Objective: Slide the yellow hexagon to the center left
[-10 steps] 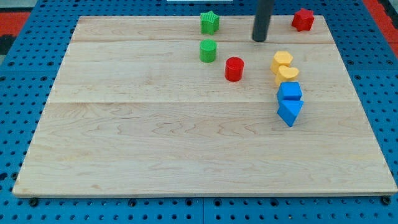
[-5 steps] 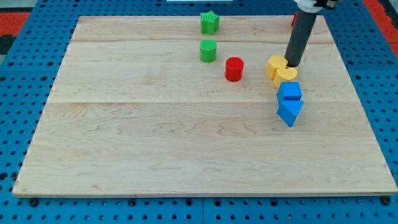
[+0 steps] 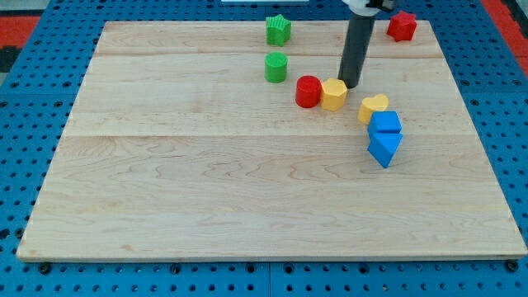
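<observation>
The yellow hexagon [image 3: 333,94] lies on the wooden board [image 3: 206,181], right of centre near the view's top. Its left side touches the red cylinder [image 3: 308,91]. My tip [image 3: 351,86] stands right against the hexagon's upper right edge. The dark rod rises from there to the view's top. A yellow heart [image 3: 373,107] lies apart, to the lower right of the hexagon.
A blue cube [image 3: 384,124] and a blue triangle block [image 3: 384,148] sit just below the yellow heart. A green cylinder [image 3: 275,67] and a green star [image 3: 278,30] stand at the top middle. A red block [image 3: 402,25] is at the top right.
My tip came in from the right and pushed the yellow hexagon left, off the yellow heart and up against the red cylinder. The heart shifted slightly; the red cylinder nudged a little left.
</observation>
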